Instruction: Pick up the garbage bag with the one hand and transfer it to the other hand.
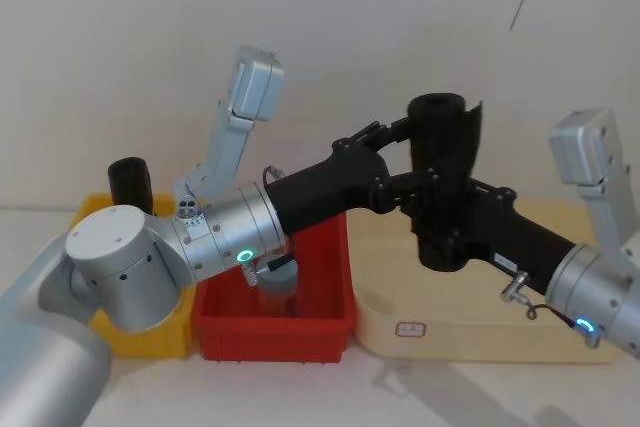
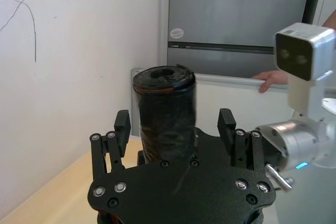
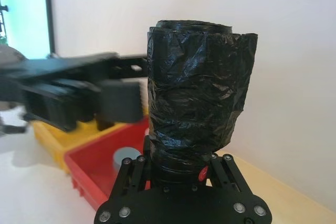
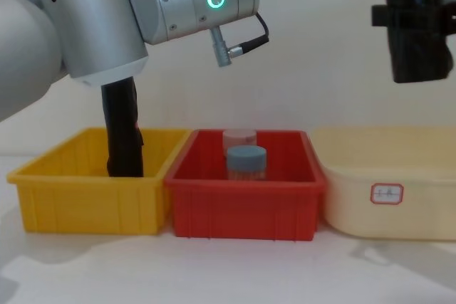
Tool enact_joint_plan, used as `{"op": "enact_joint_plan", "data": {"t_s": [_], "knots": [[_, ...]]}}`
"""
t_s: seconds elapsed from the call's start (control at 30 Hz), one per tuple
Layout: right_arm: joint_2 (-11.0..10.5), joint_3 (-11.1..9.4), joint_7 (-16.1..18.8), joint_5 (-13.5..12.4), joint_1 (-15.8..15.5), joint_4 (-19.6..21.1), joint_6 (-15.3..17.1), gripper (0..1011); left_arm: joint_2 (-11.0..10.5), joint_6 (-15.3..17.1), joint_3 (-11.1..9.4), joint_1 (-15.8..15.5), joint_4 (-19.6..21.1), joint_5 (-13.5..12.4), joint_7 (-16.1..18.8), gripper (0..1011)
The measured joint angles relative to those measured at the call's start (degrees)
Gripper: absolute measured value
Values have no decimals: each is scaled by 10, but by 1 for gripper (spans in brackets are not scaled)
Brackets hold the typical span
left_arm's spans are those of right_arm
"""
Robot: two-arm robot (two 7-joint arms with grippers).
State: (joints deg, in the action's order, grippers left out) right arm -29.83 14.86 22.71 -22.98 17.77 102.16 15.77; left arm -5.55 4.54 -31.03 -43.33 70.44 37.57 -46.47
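The garbage bag (image 1: 445,142), a black glossy roll, stands upright in the air above the cream tray. My right gripper (image 1: 446,215), on the arm with the blue ring, is shut around its middle; in the right wrist view the gripper (image 3: 178,163) clamps the roll (image 3: 197,98). My left gripper (image 1: 410,160), on the arm with the teal ring, is open beside the bag. In the left wrist view its fingers (image 2: 122,124) stand spread on either side of the roll (image 2: 165,114) without touching it. The chest view has the bag (image 4: 419,40) at the upper right.
A matte black roll (image 4: 122,129) stands in the yellow bin (image 4: 85,201) on the left. The red bin (image 4: 246,208) in the middle holds a jar with a blue-grey lid (image 4: 246,158). The cream tray (image 4: 388,204) lies on the right, under the bag.
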Motion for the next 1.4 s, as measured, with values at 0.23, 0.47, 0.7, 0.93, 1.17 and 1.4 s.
{"op": "enact_joint_plan", "data": {"t_s": [0.23,0.47,0.7,0.93,1.17,1.4], "knots": [[-11,-13,5,-9,8,-34,-8,477,0,0,0,0,0,0,0,1002],[-23,-27,8,-15,19,-75,-16,477,0,0,0,0,0,0,0,1002],[-33,-34,6,-16,37,-123,-16,477,0,0,0,0,0,0,0,1001],[-38,-35,2,-13,51,-158,-9,477,0,0,0,0,0,0,0,1001],[-40,-36,-10,-3,61,-189,1,650,0,0,0,0,0,0,0,1001],[-41,-38,-31,13,61,-194,10,845,0,0,0,0,0,0,0,1002]]}}
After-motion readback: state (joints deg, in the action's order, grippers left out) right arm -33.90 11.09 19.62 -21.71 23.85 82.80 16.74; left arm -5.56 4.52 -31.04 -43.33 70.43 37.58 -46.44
